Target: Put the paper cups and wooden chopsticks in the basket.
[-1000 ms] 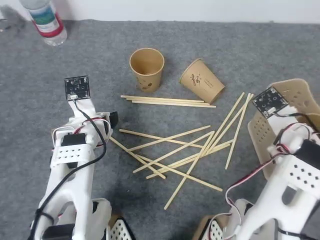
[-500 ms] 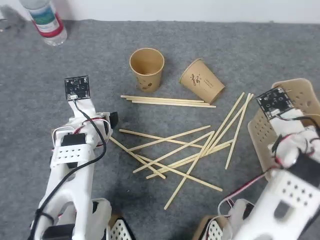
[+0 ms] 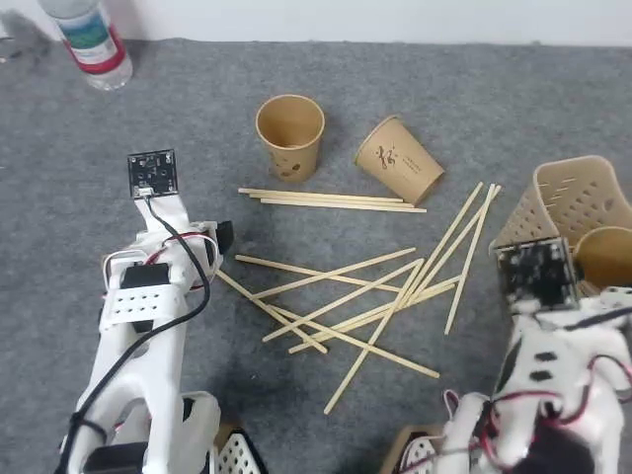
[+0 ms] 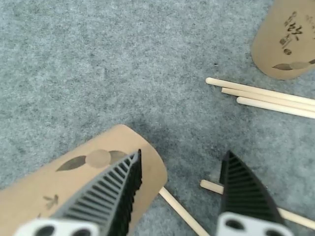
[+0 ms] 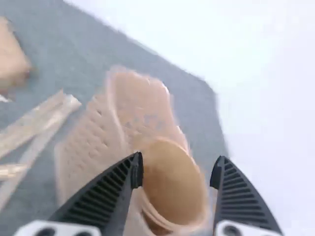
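**A:** Where is the left gripper (image 4: 183,155)?

**B:** Low over the grey felt-covered table (image 3: 197,89), jaws spread, nothing between them. A brown paper cup lying on its side (image 4: 44,189) is just beside one jaw, on that jaw's outer side. Only one end of the cup edges toward the gap. I cannot tell if the jaw touches it.

**A:** So the cup is not lined up for a grasp?

**B:** Not as I judge it. Its long axis runs slantwise away from the jaws, so the gripper would need to shift sideways across the cup's body before closing.

**A:** And the right gripper (image 5: 179,157)?

**B:** Also spread and empty, hanging over the perforated beige plastic basket (image 5: 133,108) at the table's right side. A second brown paper cup (image 5: 172,191) sits inside the basket, straight below the jaws.

**A:** What is left outside?

**B:** An upright brown paper cup (image 3: 289,133) and a tipped brown paper cup (image 3: 400,160) are at the far side, between the arms. The scattered pale wooden chopsticks (image 3: 346,296) lie in the middle. Several slant toward the basket with their ends near its wall, so the right arm is nearer to those. Three parallel chopsticks (image 4: 266,96) lie crosswise just past the left gripper.
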You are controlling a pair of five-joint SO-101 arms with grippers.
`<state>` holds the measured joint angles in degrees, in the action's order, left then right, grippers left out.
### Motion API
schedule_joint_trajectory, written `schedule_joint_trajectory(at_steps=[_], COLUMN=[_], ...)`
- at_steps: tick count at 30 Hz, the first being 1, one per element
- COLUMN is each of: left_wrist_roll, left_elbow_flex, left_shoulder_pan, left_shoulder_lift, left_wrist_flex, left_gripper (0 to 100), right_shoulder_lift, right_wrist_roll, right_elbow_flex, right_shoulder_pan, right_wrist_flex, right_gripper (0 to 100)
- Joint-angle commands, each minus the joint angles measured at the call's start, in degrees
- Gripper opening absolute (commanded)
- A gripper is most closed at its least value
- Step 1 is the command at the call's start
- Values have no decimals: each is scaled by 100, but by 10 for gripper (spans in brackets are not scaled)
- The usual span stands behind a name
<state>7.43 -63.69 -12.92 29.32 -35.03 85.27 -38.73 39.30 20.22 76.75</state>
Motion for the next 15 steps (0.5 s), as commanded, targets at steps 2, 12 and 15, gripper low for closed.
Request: schedule_joint_trajectory(at_steps=[2, 12, 15], left_wrist_roll=[44, 44, 53], left_elbow_flex=[-57, -57, -48], left_shoulder_pan=[-62, -62, -53], left_shoulder_lift=[-62, -62, -62], left_wrist_flex=[-176, -167, -158], left_gripper=[258, 258, 258], right_shoulder_lift=[75, 75, 127], right_wrist_roll=[905, 1943, 2286], right_elbow_flex=[703, 3095, 3631], right_shoulder_pan=[-1807, -3565, -3556], right_wrist_flex=[75, -2325, -2545], right_gripper=[227, 227, 227])
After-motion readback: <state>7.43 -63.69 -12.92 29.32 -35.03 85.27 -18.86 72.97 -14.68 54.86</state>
